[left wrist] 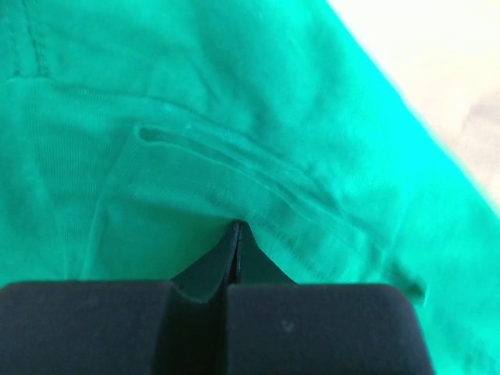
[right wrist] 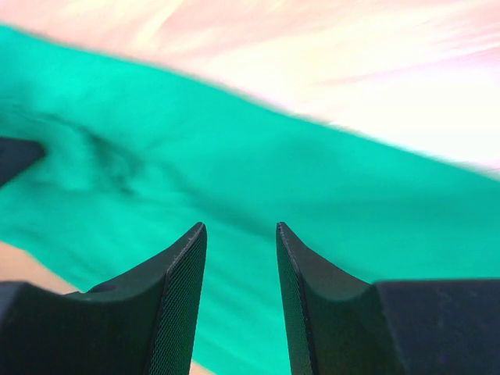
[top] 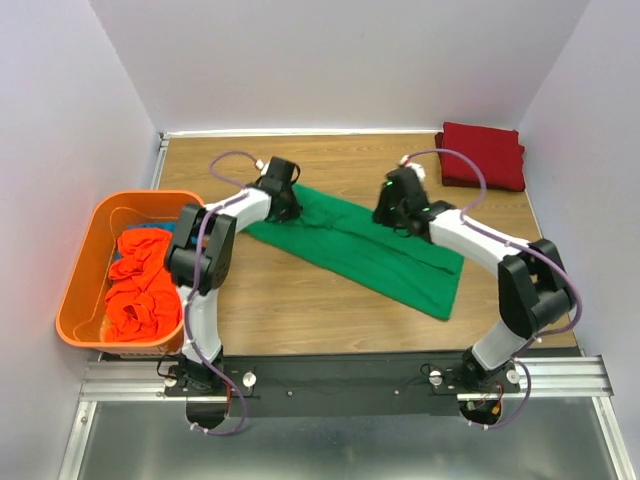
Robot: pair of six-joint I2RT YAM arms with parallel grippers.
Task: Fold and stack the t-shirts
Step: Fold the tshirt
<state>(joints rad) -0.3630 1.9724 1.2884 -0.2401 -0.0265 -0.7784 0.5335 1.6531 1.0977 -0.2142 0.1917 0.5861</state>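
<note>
Cloth heaped in the orange bin (top: 88, 232) defies counting: orange-red t-shirts (top: 140, 290) bury a blue scrap (top: 157, 231). One green t-shirt (top: 370, 245) lies in a strip across the worktop (top: 300, 300); one dark red t-shirt (top: 483, 153) sits folded at the far right. The left tool (left wrist: 237, 226) is pressed together at a green crease, though whether it grips cloth is unclear. The right tool (right wrist: 241, 230) is spread above the green.

Bright, even light; green t-shirt (right wrist: 328, 187) blurred, table (right wrist: 391, 70) overexposed

One green t-shirt (top: 360, 245) mid-table, one dark red t-shirt (top: 483, 153) far right, one orange bin (top: 85, 270) left, orange-red t-shirts (top: 140, 295) inside, number unclear, two robot arms, left arm (top: 205, 260), right arm (top: 480, 245)
</note>
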